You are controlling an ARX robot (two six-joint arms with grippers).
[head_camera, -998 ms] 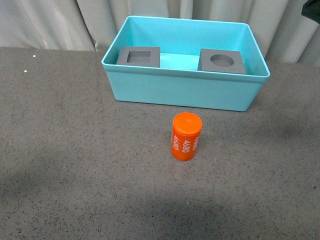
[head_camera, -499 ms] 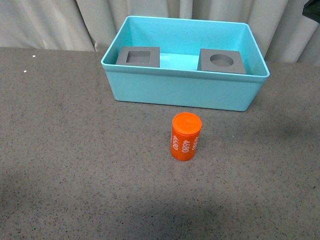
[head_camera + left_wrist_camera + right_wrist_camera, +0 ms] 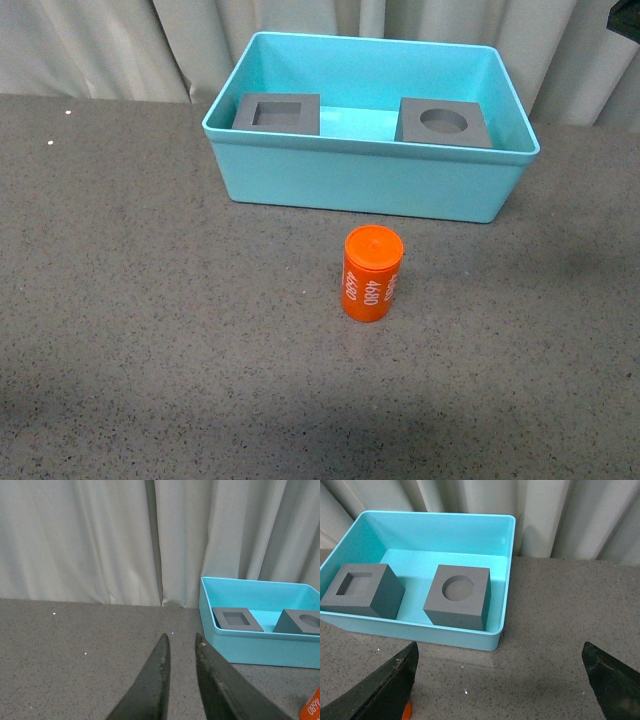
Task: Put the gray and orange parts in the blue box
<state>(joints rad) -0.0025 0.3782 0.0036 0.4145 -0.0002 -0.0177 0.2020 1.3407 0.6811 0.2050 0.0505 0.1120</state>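
Note:
The blue box (image 3: 370,190) stands at the back of the table. Inside it sit two gray cubes: the one with a square recess (image 3: 278,113) on the left and the one with a round recess (image 3: 444,123) on the right. An orange cylinder marked "4680" (image 3: 371,273) stands upright on the table in front of the box. Only the tip of my right gripper shows in the front view. My left gripper (image 3: 180,640) is shut and empty, well above the table left of the box (image 3: 260,645). My right gripper (image 3: 500,652) is open and empty, above the table beside the box (image 3: 470,640); a sliver of the orange cylinder (image 3: 407,711) peeks by one finger.
Pale curtains (image 3: 100,45) hang behind the dark speckled table (image 3: 150,300). The dark tip of my right gripper shows at the top right corner of the front view.

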